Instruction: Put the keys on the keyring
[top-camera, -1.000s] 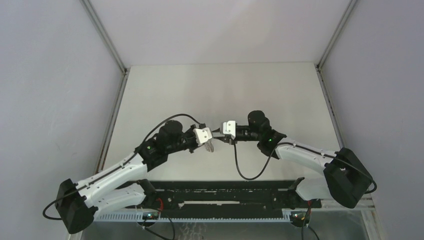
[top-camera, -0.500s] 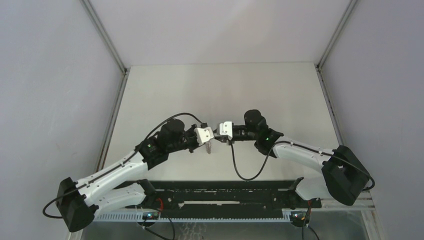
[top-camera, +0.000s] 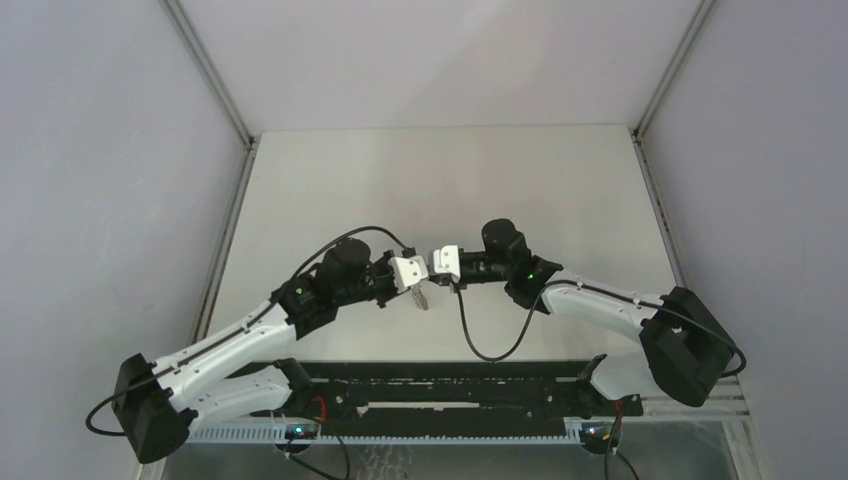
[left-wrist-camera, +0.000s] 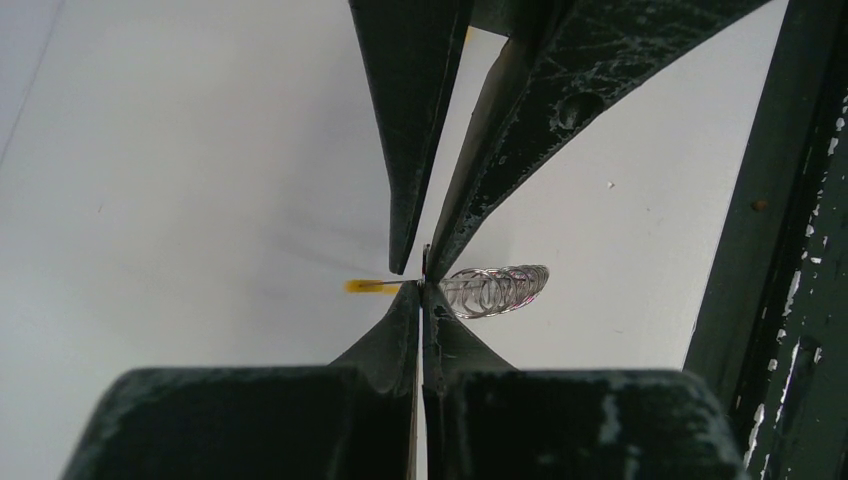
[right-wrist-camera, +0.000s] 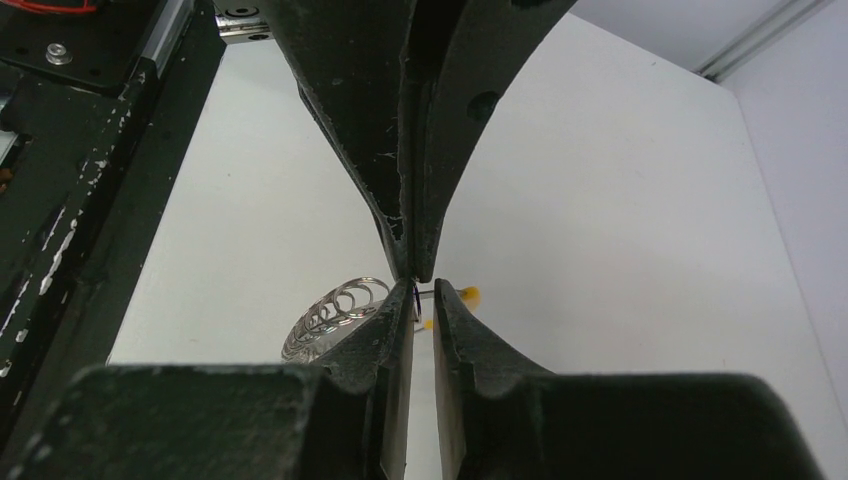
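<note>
The left gripper (left-wrist-camera: 422, 300) is pressed fully together, pinching a thin dark metal edge of the keyring (left-wrist-camera: 424, 262) at its very tips. In the left wrist view that edge stands upright just above the closed tips.

On one side of the tips a short yellow-orange piece (left-wrist-camera: 365, 286) sticks out level. Whether it is part of the ring's rim or the head of a key cannot be told. On the other side a bunch of silvery loops (left-wrist-camera: 495, 290) overlap one another in a row, touching the pinched edge and hanging free of the table (top-camera: 450, 180).

The right gripper (right-wrist-camera: 420, 295) meets the left one tip to tip from the opposite side. Its jaws stand narrow, with a slim gap showing between them. The same thin edge sits in that gap. Whether the pads actually touch the metal cannot be told. From the right wrist view the loops lie to the left of the tips and two small yellow bits to the right.

In the top view both arms reach inward and their grippers join above the near middle of the table. The silvery bunch dangles just beneath the join, clear of the surface. Single keys are too small to make out. A black rail (top-camera: 450, 392) runs along the near edge of the table, between the arm bases.
</note>
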